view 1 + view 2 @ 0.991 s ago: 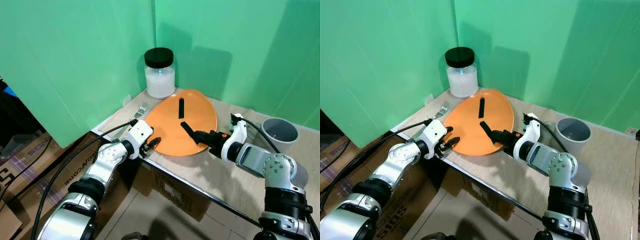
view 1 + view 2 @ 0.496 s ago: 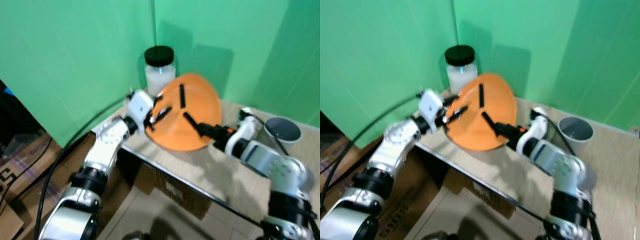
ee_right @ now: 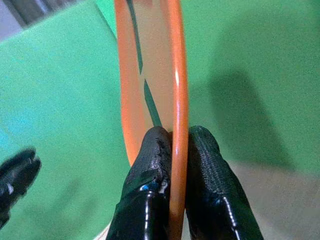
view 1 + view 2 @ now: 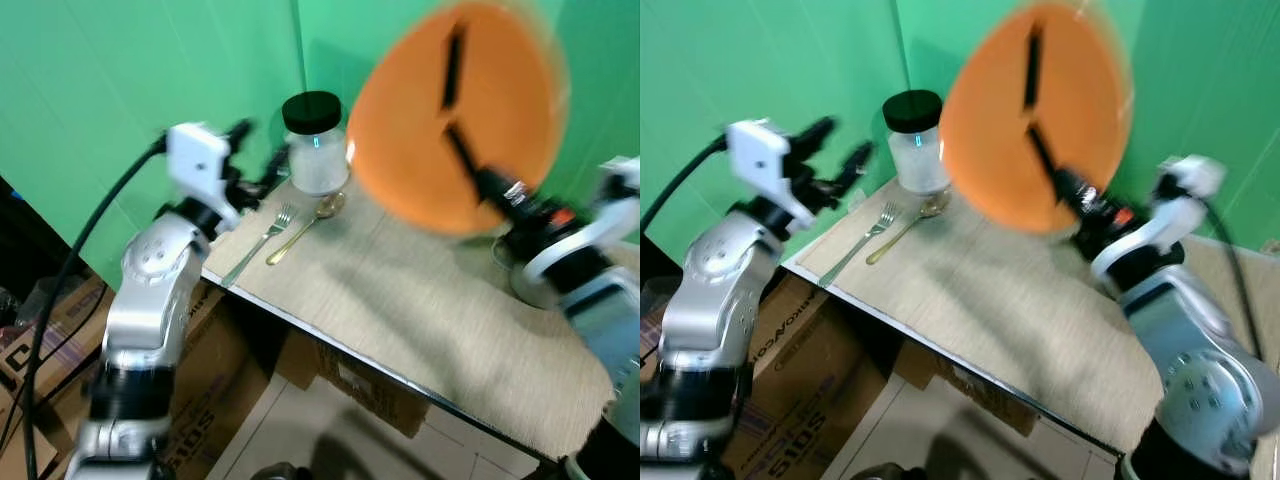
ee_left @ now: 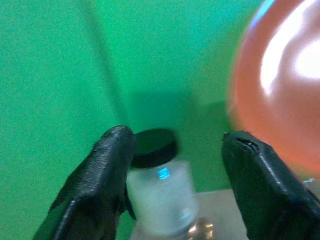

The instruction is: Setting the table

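I've got the right tool point(image 3: 170, 145) clamped on the orange plate point(image 4: 440, 110) rim, held upright above bare tabletop point(image 4: 420, 310) right of the fork point(image 4: 262, 242) (left tool point(image 5: 175, 165) open, idle).

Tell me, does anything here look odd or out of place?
Yes: the orange plate isn't on the table. The right hand pinches its rim and holds it up on edge in the air, to the right of the fork and spoon.

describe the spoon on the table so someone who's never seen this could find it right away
Start at the black-lidded jar in the table's back corner against the green wall. The spoon lies just before it, beside a fork. It is gold, the fork silver.
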### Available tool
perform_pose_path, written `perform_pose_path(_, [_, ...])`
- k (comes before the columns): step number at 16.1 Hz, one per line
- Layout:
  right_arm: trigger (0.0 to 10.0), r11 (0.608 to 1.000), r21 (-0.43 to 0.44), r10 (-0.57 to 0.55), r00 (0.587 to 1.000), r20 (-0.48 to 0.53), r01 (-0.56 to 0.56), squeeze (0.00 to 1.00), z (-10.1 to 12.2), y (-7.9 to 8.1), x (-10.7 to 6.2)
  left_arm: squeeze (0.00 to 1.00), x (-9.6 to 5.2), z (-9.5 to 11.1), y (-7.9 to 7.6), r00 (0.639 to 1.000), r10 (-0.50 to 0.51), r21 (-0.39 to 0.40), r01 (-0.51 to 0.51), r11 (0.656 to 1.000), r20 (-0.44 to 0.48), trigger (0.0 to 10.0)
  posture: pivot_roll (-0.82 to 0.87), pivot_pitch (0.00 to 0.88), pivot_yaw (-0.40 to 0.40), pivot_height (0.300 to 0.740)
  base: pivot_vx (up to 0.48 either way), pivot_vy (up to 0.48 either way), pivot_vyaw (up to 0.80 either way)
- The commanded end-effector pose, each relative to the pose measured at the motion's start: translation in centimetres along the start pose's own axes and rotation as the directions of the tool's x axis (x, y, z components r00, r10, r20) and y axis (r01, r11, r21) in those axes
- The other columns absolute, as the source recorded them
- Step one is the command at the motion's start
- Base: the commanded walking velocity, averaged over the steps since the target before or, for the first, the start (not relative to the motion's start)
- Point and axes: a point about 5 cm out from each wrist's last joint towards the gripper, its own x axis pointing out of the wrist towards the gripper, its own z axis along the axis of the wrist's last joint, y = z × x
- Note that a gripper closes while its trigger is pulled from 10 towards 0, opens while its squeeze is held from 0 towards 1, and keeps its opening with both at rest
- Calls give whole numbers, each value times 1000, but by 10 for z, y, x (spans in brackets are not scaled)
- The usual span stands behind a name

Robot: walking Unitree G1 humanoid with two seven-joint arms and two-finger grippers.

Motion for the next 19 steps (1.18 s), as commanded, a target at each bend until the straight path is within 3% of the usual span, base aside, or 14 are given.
perform_pose_path(1, [10000, 997, -59, 46, 997, 59, -42, 0, 9, 15, 2, 612, -3, -4, 2, 998, 53, 22, -52, 998, -40, 10000, -66, 0, 145, 740, 0, 0, 0])
perform_pose_path(2, [10000, 995, -100, 22, 995, 98, -12, 0, 13, 20, 2, 184, -5, -8, -9, 997, 52, 36, -50, 998, -60, 10000, -46, 0, 134, 740, 0, 0, 0])
perform_pose_path(3, [10000, 992, -126, 19, 991, 133, -2, 0, 16, 25, 1, 12, -5, -4, -16, 997, 47, 27, -45, 999, -57, 10000, -9, 0, 116, 740, 0, 0, -681])
perform_pose_path(4, [10000, 990, -142, 9, 986, 169, 15, 0, 16, 30, 1, 0, -6, 6, -25, 999, 19, 18, -18, 1000, -29, 10000, 20, 0, 93, 740, 0, 0, -800])
perform_pose_path(6, [10000, 982, -174, -42, 981, 192, 76, 0, 14, 29, 3, 0, -7, 7, -25, 999, 27, 25, -26, 999, -41, 10000, 31, 0, 79, 740, 0, 0, -800])
perform_pose_path(8, [10000, 951, -289, -53, 979, 197, 110, 0, 12, 31, 5, 0, -10, 6, -24, 997, 60, 7, -60, 998, -56, 10000, 31, 0, 73, 740, 0, 0, -800])
perform_pose_path(11, [10000, 946, -285, -86, 966, 244, 156, 0, 11, 34, 1, 0, -18, 0, -24, 990, 101, 18, -100, 995, -101, 10000, 41, 0, 58, 740, 0, 0, -800])
perform_pose_path(14, [10000, 946, -299, -45, 964, 263, 125, 0, 5, 42, -1, 0, -21, 0, -22, 987, 124, 32, -121, 992, -102, 10000, 45, 0, 63, 740, 0, 0, -800])
perform_pose_path(19, [10000, 954, -285, -7, 955, 298, 96, 0, 9, 48, 2, 0, -18, 7, -13, 985, 153, 59, -149, 987, -82, 10000, 46, 0, 65, 740, 0, 0, -640])
